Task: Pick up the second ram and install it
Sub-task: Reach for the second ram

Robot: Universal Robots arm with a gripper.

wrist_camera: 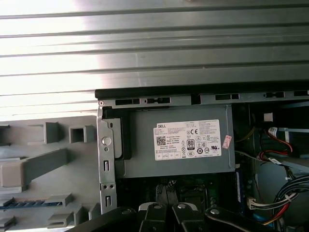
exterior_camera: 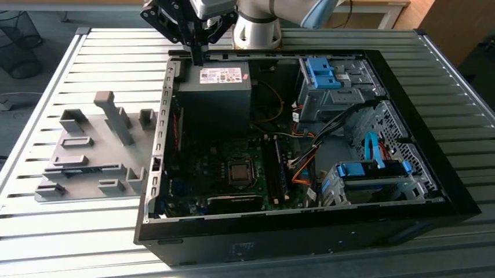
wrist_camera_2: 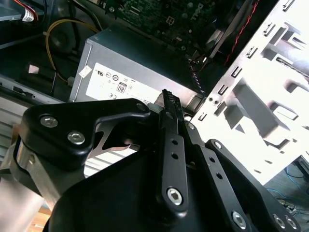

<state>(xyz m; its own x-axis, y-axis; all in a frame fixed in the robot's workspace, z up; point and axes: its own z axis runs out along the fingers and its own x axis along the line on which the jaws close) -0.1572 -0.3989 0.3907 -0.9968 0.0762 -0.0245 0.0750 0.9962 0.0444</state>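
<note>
Edge of the second ram (wrist_camera: 19, 203) shows as a thin blue-green strip seated in the grey fixture (exterior_camera: 85, 156). The fixture rests on the slatted metal counter (exterior_camera: 77, 231), just beside the open computer case (exterior_camera: 309, 231). Well apart from the ram, the gripper (exterior_camera: 198, 58) hangs over the power supply (exterior_camera: 213, 87), jaws drawn together and holding nothing.

Daylight floods the slatted table (exterior_camera: 101, 231) in the exterior view, white at the left and dull grey at the right, while the inside of the open computer case (exterior_camera: 309, 246) sinks into shadow. In the first wrist view the slats glare almost white. In the second wrist view the grey fixture (wrist_camera_2: 270, 92) burns out completely, the power supply (wrist_camera_2: 125, 72) sits dim, and the gripper (wrist_camera_2: 166, 95) is a dark mass with glinting screws.
</note>
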